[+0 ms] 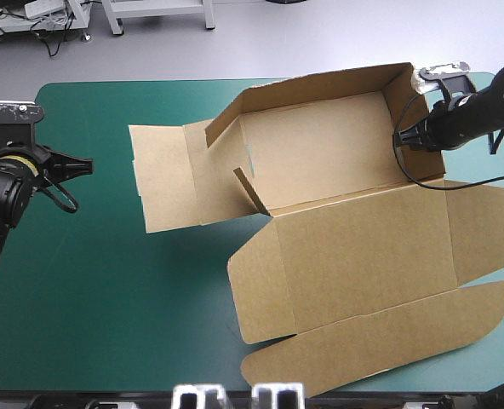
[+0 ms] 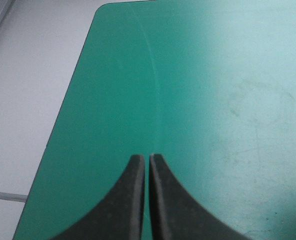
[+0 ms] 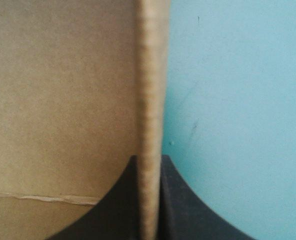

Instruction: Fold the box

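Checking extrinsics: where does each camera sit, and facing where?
High view: above and behind, facing forward-down onto table, box; shows left gripper, right gripper.
Left wrist view: above that wrist, along shut fingers, onto bare table.
Right wrist view: above that wrist, along fingers pinching the box wall.
Shared: high and right wrist show that wall.

The high view looks down over the whole table [image 1: 107, 324], which both close wrist views share.

Black arms [image 1: 3, 194], fin-shaped end effectors [image 2: 148, 159] (seemingly matte)
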Tool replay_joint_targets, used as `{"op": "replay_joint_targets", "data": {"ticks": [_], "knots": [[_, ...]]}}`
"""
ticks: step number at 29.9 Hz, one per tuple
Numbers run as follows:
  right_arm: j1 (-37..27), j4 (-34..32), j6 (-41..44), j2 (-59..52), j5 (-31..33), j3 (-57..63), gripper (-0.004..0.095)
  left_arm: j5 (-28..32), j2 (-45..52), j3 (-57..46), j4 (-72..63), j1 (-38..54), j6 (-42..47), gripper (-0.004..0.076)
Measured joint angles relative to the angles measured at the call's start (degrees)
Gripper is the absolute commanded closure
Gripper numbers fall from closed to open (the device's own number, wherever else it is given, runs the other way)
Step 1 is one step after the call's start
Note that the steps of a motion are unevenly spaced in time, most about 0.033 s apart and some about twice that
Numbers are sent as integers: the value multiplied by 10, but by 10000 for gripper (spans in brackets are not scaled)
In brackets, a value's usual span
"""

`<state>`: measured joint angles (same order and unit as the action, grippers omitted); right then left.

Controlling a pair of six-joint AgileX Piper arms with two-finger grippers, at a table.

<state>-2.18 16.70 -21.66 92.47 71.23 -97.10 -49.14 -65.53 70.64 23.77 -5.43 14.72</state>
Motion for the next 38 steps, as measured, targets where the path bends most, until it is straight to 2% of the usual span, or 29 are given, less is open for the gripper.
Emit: {"op": "replay_joint_targets", "data": {"ticks": [5, 9, 13, 17, 27, 31, 38], "knots": [[-3, 38, -19, -6, 2, 0, 927, -11, -19, 0, 15, 0, 0, 711], [-3, 43, -23, -6, 2, 0, 927, -13, -58, 0, 14, 0, -5, 710], [-3, 44, -26, -6, 2, 0, 927, -9, -98, 0, -31, 0, -47, 707], [-4, 59, -31, -6, 2, 0, 927, 7, -121, 0, -143, 0, -126, 674], [-4, 99, -58, -6, 2, 0, 927, 9, -155, 0, -529, 0, -442, 511], [-4, 97, -68, -6, 2, 0, 926, -28, -155, 0, -632, 0, -533, 437], [-4, 84, -66, -5, 4, 0, 927, -110, -155, 0, -749, 1, -630, 428]]}}
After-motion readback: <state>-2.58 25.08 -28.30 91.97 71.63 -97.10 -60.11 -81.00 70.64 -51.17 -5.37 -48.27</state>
